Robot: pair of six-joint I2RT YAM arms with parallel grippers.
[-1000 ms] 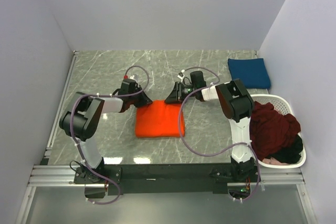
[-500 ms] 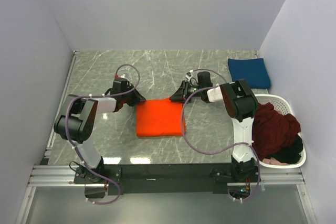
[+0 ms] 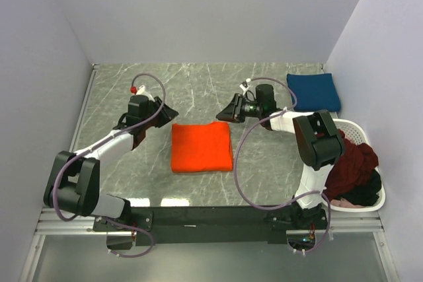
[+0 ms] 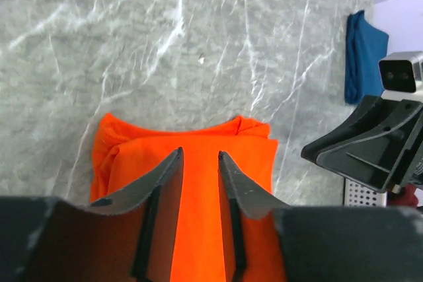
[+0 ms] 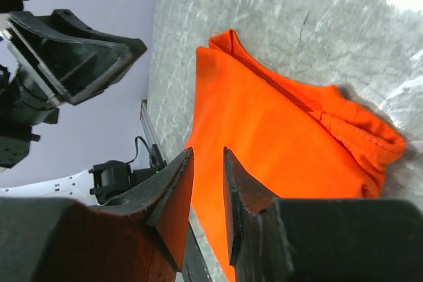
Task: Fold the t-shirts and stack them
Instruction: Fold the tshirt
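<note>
A bright orange t-shirt (image 3: 201, 146) lies folded in a flat square mid-table. My left gripper (image 3: 169, 111) hovers just off its far left corner and stands open, with nothing between the fingers (image 4: 199, 158); the orange t-shirt (image 4: 198, 189) shows below them. My right gripper (image 3: 225, 113) hangs off the far right corner, also open and empty (image 5: 207, 154) above the orange t-shirt (image 5: 277, 137). A folded navy blue t-shirt (image 3: 313, 91) lies at the far right. A dark maroon t-shirt (image 3: 347, 160) and a black one (image 3: 367, 193) sit crumpled in the basket.
A white oval basket (image 3: 350, 124) stands at the right edge beside the right arm's base. Walls close in the table at the back and on both sides. The right gripper (image 4: 370, 143) shows in the left wrist view, and the left gripper (image 5: 73, 57) shows in the right wrist view.
Both grippers have drawn back from the orange t-shirt's far corners, the left one leftward and the right one rightward. The left jaws have opened. The shirt lies flat and released.
</note>
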